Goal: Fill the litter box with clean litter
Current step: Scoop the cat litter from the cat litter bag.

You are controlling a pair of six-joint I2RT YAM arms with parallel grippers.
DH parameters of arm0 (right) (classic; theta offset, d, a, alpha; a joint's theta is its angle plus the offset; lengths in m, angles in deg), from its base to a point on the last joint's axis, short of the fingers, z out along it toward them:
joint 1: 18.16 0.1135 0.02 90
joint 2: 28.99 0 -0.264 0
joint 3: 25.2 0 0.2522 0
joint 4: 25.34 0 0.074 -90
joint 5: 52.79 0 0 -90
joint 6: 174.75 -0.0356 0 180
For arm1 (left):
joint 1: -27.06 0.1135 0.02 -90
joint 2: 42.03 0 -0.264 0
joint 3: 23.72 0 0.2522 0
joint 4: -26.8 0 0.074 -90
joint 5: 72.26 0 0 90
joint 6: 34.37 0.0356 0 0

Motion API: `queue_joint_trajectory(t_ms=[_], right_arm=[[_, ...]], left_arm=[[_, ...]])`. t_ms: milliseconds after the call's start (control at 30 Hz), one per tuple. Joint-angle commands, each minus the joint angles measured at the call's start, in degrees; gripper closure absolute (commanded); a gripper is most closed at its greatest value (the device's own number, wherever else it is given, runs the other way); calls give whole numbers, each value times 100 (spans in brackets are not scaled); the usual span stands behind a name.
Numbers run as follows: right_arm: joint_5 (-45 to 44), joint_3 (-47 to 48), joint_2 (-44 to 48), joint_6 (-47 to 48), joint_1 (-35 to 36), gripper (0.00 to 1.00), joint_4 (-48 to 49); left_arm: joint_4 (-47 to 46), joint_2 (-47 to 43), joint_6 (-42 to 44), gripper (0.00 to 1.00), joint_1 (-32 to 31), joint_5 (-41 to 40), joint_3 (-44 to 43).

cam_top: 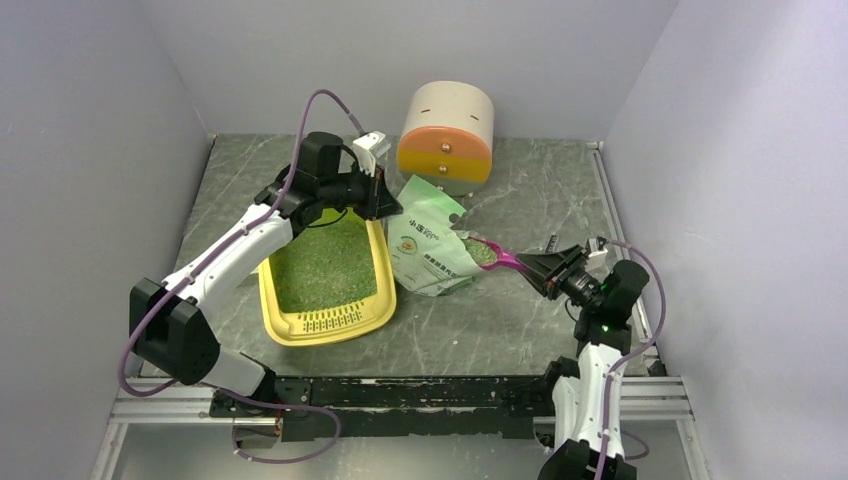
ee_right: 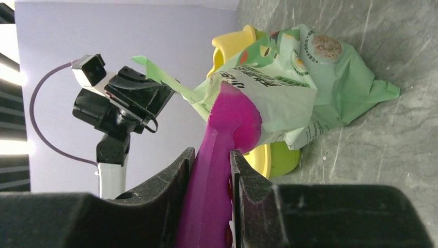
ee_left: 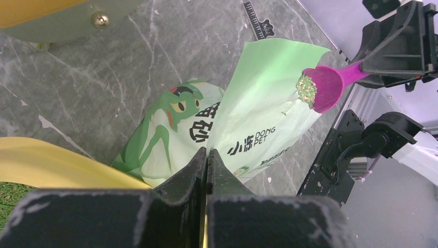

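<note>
1. From above, the litter box lies on the left half of the surface, its slotted end toward the near edge. Greenish litter covers its floor in a fairly even layer, so I judge the filling well under way. The bag lies mid-surface, just beside the box's right rim, with a round cabinet behind it at the far edge. The left end effector hangs over the box's far right corner, at the bag's top. The right end effector holds a pink scoop at the bag's right side, its bowl loaded.

2. In the left wrist view, the left end effector's fingers are pressed together, pinching the bag's upper edge and lifting it as a flap. Beyond the flap the scoop carries a small heap of litter, apart from the box, of which the yellow rim and some of the litter inside show.

3. In the right wrist view, the right end effector pinches the scoop's handle between its fingers, and the bowl sits at the bag's mouth. This load is not yet in the box. What is left, by my reckoning, is to carry it over to the box, tip it out, and probably repeat; I cannot tell how deep the layer lies.
</note>
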State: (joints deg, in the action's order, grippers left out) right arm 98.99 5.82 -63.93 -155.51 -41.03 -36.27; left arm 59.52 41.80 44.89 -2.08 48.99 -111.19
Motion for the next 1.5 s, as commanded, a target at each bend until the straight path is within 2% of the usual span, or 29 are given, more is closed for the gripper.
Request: queue_joint_trajectory(t_ms=[0,567,1467], right_arm=[[131,450,123,440,-152,100,-648],[-135,1084,231,892,-239,100,-1793],[-238,1511,215,916,-270,100,-2096]], left_arm=[[-261,-230,24,95,-3,-23,-38],[-171,-212,-66,95,-3,-493,-29],[5,-90,-206,95,41,-894,-77]])
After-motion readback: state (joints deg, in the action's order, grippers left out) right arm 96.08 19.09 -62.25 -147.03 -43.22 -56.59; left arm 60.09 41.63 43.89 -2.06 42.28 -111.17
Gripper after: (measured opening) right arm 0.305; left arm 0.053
